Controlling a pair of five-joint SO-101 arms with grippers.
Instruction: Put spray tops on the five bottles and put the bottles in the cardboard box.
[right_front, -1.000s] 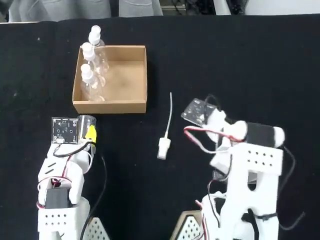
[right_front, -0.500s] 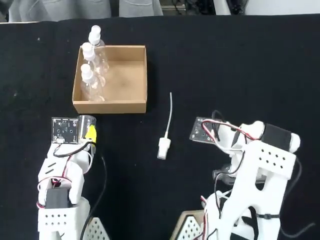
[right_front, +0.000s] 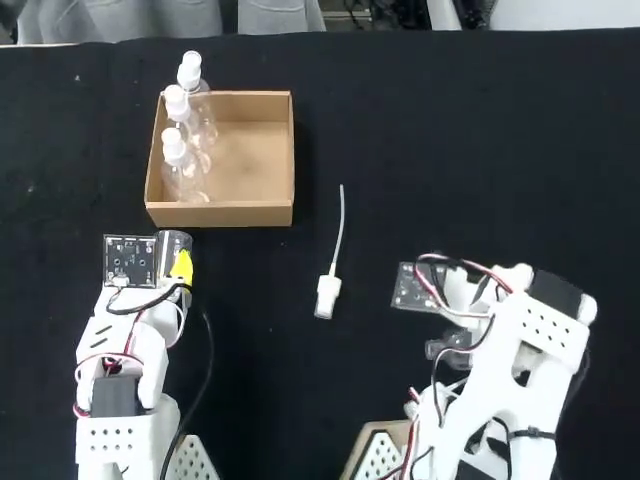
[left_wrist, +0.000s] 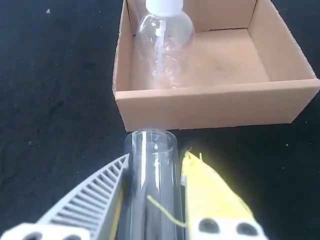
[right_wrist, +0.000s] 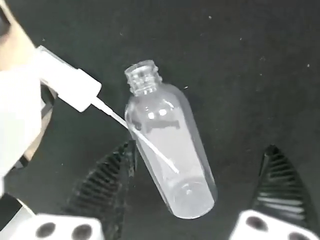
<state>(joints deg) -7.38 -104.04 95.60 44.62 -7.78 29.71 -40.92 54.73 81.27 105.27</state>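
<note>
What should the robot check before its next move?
1. Is the left gripper shut on the held bottle? Ok.
2. Does the held bottle have a top? Not ok, the neck is open.
3. Is the right gripper open around the lying bottle? Ok.
4. Is there room in the box? Ok.
5. Is the spray top free on the table? Ok.
6. Is the second top clear of the lying bottle? Cannot tell.

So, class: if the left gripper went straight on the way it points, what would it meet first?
Probably the near wall of the cardboard box, and the bottle clamped in the left gripper sticks out ahead, so it would touch first.
</note>
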